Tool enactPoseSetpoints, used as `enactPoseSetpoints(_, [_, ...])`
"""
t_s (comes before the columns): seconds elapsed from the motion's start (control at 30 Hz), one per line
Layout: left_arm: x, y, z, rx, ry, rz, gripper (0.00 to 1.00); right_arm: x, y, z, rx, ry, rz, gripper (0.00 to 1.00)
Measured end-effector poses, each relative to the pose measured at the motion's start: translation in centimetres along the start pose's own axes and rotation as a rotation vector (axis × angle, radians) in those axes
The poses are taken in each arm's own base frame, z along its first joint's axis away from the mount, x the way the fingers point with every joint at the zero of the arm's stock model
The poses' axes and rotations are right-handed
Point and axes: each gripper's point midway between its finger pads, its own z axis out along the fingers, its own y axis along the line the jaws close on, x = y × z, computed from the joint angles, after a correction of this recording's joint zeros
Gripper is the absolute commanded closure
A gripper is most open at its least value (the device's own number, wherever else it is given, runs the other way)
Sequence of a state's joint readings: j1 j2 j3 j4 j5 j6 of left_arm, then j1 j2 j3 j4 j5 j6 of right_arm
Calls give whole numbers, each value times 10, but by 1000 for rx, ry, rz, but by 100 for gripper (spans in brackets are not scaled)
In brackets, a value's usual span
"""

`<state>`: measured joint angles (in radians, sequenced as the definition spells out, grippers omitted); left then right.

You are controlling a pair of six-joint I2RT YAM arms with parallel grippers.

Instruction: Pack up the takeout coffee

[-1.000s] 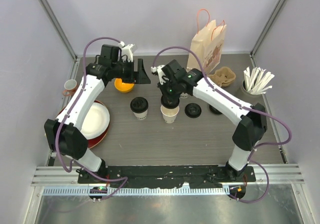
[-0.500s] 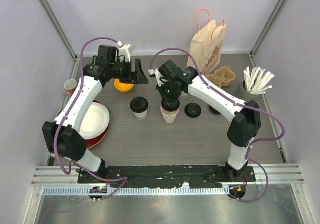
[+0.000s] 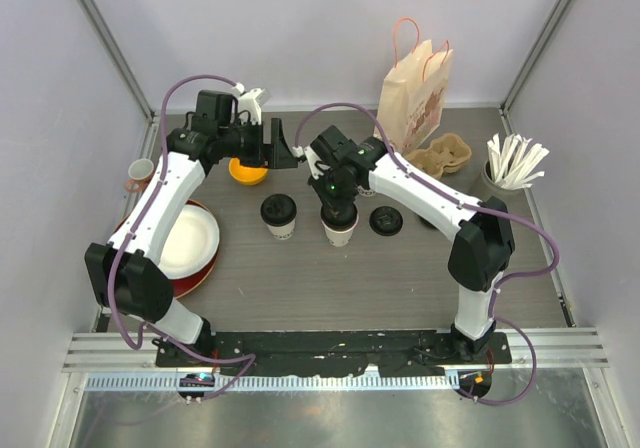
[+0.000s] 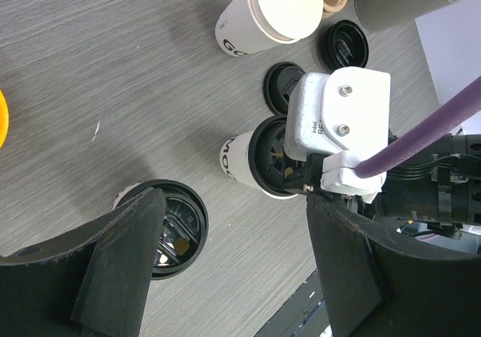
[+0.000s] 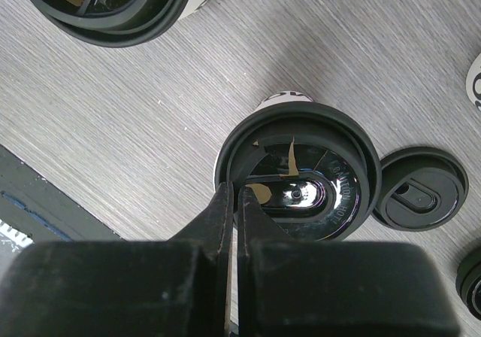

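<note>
Start at the left. Your left gripper [image 3: 288, 148] hangs above the far part of the table, just right of the orange bowl [image 3: 247, 173]. Its jaws stand wide apart with nothing between them. It looks parked there to stay out of the other arm's way.

Near it, toward you, the left cup [image 3: 278, 211] stands upright on the table with its black lid on, and nothing touches it.

Just beside that is the right cup [image 3: 341, 232], also upright, and this is where the work is. Your right gripper [image 5: 234, 194] sits directly over it with its fingers pressed flat together, holding nothing. The closed tips rest on the near edge of the lid [image 5: 342, 164]. That reads as a push to seat the lid, since a loose one would spill in the bag.

A spare lid [image 3: 386, 220] lies flat just right of that cup.

Farther right and back, the carrier [image 3: 447, 154] and the bag [image 3: 414, 95] wait. Neither cup is packed yet.
</note>
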<state>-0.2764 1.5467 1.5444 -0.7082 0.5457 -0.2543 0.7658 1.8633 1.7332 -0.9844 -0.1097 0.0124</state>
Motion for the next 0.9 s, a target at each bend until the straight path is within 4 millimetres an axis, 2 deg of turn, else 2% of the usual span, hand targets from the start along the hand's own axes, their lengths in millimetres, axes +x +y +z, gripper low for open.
enactPoseSetpoints(0.9, [1,-3,0,16,4,0,20,6,0,-2,31,11,9,99])
